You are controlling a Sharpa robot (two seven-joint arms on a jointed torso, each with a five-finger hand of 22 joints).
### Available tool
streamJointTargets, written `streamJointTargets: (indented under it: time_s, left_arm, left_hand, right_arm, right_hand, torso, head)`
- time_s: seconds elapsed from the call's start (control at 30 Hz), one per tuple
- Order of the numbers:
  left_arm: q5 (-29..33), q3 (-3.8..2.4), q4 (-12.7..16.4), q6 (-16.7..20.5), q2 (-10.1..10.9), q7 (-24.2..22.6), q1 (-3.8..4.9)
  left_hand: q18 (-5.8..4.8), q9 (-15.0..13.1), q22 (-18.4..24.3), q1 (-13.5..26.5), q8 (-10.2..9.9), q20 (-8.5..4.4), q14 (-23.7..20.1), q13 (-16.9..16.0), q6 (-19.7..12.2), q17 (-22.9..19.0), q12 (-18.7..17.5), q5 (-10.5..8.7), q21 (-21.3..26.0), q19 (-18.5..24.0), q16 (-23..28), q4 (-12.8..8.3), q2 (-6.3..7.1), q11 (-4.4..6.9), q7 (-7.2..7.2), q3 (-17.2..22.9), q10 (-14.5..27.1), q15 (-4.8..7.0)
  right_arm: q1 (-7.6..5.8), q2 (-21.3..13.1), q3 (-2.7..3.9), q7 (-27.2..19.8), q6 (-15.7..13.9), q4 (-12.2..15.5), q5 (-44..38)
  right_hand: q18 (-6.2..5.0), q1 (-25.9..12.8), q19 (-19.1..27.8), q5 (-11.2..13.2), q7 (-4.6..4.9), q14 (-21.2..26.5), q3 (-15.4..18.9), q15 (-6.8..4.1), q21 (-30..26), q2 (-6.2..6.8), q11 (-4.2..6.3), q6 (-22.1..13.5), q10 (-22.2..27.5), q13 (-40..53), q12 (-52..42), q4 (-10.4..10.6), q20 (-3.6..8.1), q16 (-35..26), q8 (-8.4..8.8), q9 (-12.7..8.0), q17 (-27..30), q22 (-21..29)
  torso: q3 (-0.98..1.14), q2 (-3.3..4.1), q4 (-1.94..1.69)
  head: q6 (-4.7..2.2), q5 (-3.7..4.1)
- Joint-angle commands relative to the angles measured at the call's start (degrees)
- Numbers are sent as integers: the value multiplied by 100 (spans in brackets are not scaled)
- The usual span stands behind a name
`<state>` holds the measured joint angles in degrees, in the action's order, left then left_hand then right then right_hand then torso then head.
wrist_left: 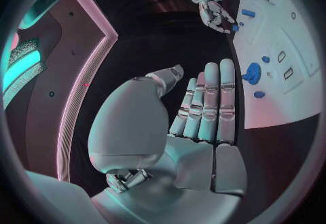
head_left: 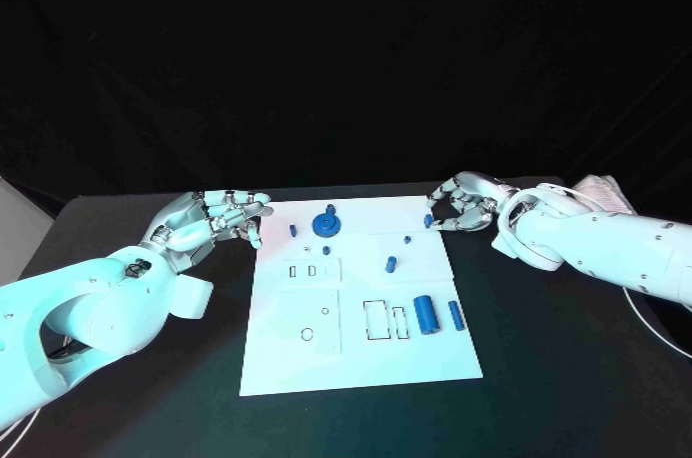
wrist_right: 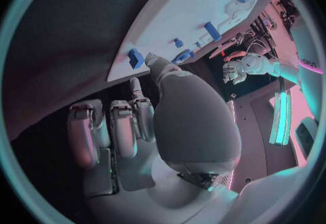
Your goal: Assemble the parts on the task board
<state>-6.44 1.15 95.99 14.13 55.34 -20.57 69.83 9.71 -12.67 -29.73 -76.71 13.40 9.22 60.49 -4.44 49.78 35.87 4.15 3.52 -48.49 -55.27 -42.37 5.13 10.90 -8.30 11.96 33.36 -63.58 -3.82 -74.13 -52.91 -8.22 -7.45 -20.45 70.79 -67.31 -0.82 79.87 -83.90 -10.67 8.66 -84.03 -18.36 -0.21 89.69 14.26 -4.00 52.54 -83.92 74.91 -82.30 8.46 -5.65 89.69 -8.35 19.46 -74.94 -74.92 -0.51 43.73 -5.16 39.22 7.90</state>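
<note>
Black counter, white task board (head_left: 361,363) centred, both hands parked at its far corners.
I see my left hand (head_left: 216,221) flat, released, holding nothing; my right hand (head_left: 464,204) curls beside a small blue part (head_left: 428,219) at the board's edge, grasp uncertain. A careless reach could knock that part off; other parts lie mid-board.

Left hand (wrist_left: 200,110) fingers straight, side by side, holding nothing, beside task board (wrist_left: 299,99). Blue round part (wrist_left: 252,73) and small blue part (wrist_left: 258,94) on board. Right hand (wrist_left: 212,11) at board's far edge.
</note>
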Motion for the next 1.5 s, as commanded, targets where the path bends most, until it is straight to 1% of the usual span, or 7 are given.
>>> streamJointTargets:
  time_s: [0.03,0.17,0.4,0.53,0.63,1.23,1.5]
  left_arm:
    - [-23,-3,-2,-113,-12,-45,4]
    - [-24,-3,-7,-114,-10,-43,4]
    - [-25,-3,-13,-115,-7,-41,4]
    - [-26,-3,-12,-114,-6,-40,4]
    - [-26,-3,-11,-110,-1,-39,4]
    - [-26,-3,-14,-112,5,-37,4]
    - [-32,-3,-21,-115,5,-34,4]
  left_hand:
    - [81,-9,-5,36,-20,-4,-44,-8,-33,-8,-8,-1,-20,35,-39,-5,-24,12,2,32,20,-9]
    - [81,-9,-5,36,-20,-4,-44,-8,-33,-8,-8,-1,-20,35,-39,-5,-24,12,2,32,20,-9]
    - [81,-9,-5,36,-20,-4,-44,-8,-33,-8,-8,-1,-20,35,-39,-5,-24,12,2,32,20,-9]
    - [81,-9,-5,36,-20,-4,-44,-8,-33,-8,-8,-1,-20,35,-39,-5,-24,12,2,32,20,-9]
    - [82,-14,-12,35,-19,-3,-46,-9,-32,-11,-6,-1,-33,45,-42,-10,-23,13,2,35,19,-8]
    - [81,-14,-13,38,-19,-3,-46,-9,-32,-11,-6,-1,-34,46,-43,-8,-24,12,3,34,19,-8]
    - [81,-14,-13,38,-19,-3,-46,-9,-32,-11,-6,-1,-34,46,-43,-8,-24,12,3,34,19,-8]
  right_arm:
    - [14,47,2,-43,55,-72,-126]
    - [22,88,2,3,-14,-135,-107]
    - [29,166,3,78,-12,-215,-86]
    - [63,208,2,127,96,-268,-82]
    - [92,223,2,151,159,-285,-84]
    - [121,291,2,248,167,-315,-106]
    - [122,323,2,255,100,-330,-94]
  right_hand:
    - [82,57,-610,-33,14,-590,6,-18,31,-11,-1,-45,12,889,28,-13,9,19,28,-7,-1480,-1508]
    - [82,40,-610,-83,25,-590,20,-6,31,-46,-9,-45,11,890,28,19,0,19,35,-9,-1480,-1508]
    - [82,38,-610,-127,32,-593,-5,3,31,-124,-16,-4,-14,912,-1,58,-11,23,25,-5,-1489,-1508]
    - [82,111,-610,-83,-21,-595,-130,-56,31,-211,18,213,-68,957,-62,48,19,26,-74,27,-1495,-1508]
    - [82,135,-610,-56,-49,-595,-192,-93,31,-216,43,287,-76,962,-69,36,52,27,-105,32,-1497,-1508]
    - [82,137,-610,-36,-57,-597,-217,-108,31,-214,52,304,-93,978,-89,34,67,30,-109,31,-1504,-1508]
    - [82,85,-610,-27,-121,-597,-388,-174,31,-339,104,457,-137,1012,-133,87,131,30,-175,42,-1505,-1508]
  torso:
    - [-9,-6,-6]
    - [-12,-7,-14]
    - [-11,-8,-1]
    - [-11,-9,2]
    - [-10,-7,9]
    - [-6,-9,1]
    - [-4,-11,6]
  head:
    - [9,-10]
    - [12,-1]
    - [27,-17]
    - [39,-12]
    - [42,-16]
    - [47,-5]
    - [55,-6]
